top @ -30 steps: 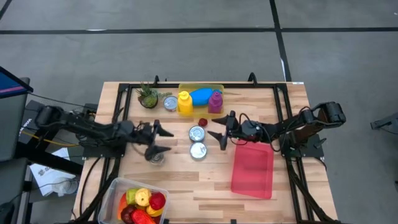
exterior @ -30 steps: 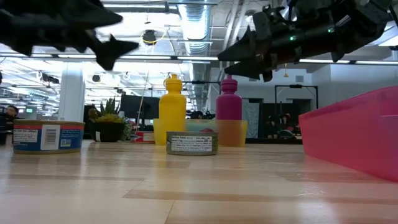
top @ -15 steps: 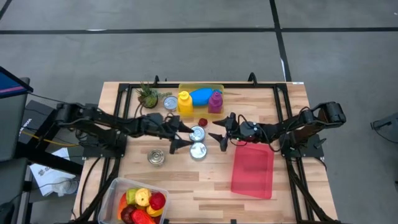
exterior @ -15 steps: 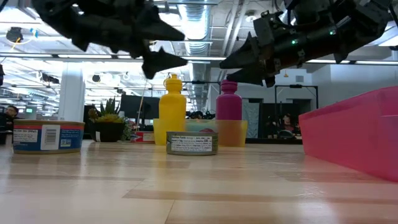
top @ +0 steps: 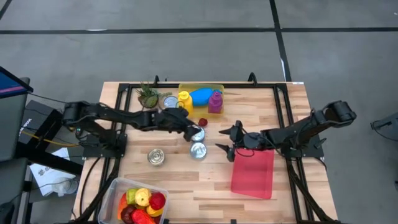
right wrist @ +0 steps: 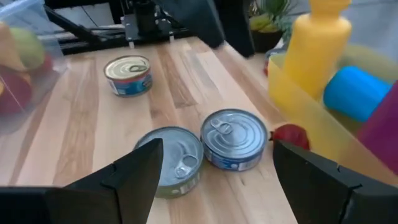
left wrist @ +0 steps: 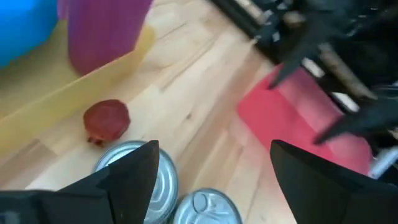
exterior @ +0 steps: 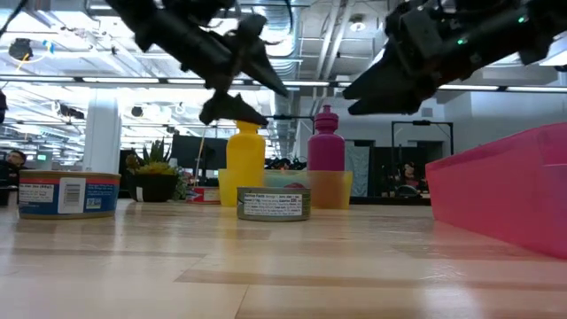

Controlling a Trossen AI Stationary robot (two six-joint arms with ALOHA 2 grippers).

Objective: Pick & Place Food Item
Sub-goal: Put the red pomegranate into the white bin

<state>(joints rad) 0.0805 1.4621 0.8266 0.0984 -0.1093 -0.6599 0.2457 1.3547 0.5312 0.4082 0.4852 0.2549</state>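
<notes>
A small red food item lies on the table in front of the yellow tray; the left wrist view shows it too. My left gripper hangs open above two tins in the middle of the table, the farther tin below its fingers. My right gripper is open in the air to the right of those tins, at the far left corner of the pink bin. It faces the tins and the red item.
A third tin stands nearer and to the left. The tray holds a yellow bottle, a blue thing and a purple bottle. A plant and another tin are beside it. A clear box of fruit sits at the near left.
My left gripper has swung from above the near-left tin toward the table's right and far side, to above the two middle tins, rolling as it went. My right gripper has drawn back a little toward the near right, to the bin's corner. Both stay open.
</notes>
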